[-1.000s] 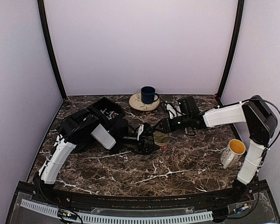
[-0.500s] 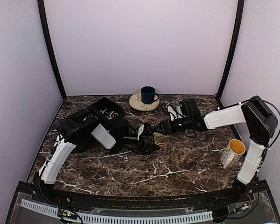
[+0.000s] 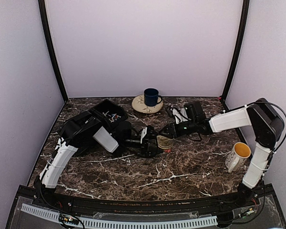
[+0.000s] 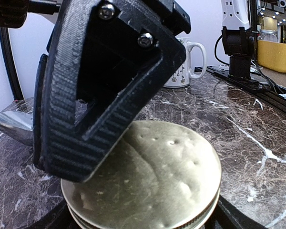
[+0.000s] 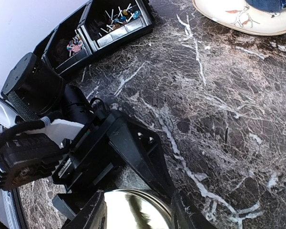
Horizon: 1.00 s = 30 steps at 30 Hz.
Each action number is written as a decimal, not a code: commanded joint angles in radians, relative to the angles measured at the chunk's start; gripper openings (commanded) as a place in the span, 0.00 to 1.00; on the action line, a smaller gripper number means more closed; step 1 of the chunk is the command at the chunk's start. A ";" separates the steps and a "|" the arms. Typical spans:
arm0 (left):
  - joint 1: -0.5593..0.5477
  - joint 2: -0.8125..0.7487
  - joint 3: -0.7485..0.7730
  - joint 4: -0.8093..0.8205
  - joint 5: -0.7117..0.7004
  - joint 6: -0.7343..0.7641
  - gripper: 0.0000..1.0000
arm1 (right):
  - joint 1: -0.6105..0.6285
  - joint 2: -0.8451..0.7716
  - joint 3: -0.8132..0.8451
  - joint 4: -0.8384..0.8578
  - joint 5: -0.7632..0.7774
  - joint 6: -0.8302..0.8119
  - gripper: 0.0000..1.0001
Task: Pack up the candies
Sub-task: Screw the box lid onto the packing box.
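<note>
A small clear jar with a gold lid stands mid-table. My left gripper is open around the jar body; only its dark fingertips show beside the lid in the left wrist view. My right gripper sits over the lid, and its part-open fingers are at the lid's edge. Candies lie in the black three-part tray at back left: pale sticks and pink-and-white wrapped ones. The jar's contents are hidden.
A blue mug stands on a cream plate at the back. A white mug with a yellow inside stands at the right, also in the left wrist view. A small black-and-white item lies behind the right wrist.
The right wrist has shifted slightly to the right while its fingers stay at the lid. The left arm and the jar have not moved.
</note>
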 commanded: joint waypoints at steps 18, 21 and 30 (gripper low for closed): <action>-0.007 0.168 -0.062 -0.238 -0.016 0.097 0.86 | -0.023 -0.090 -0.105 -0.048 -0.025 -0.031 0.24; -0.008 0.167 -0.062 -0.237 -0.018 0.097 0.85 | -0.023 -0.122 -0.135 -0.050 -0.004 -0.035 0.24; -0.008 0.164 -0.062 -0.241 -0.025 0.097 0.75 | -0.010 -0.192 -0.213 -0.063 0.022 -0.033 0.16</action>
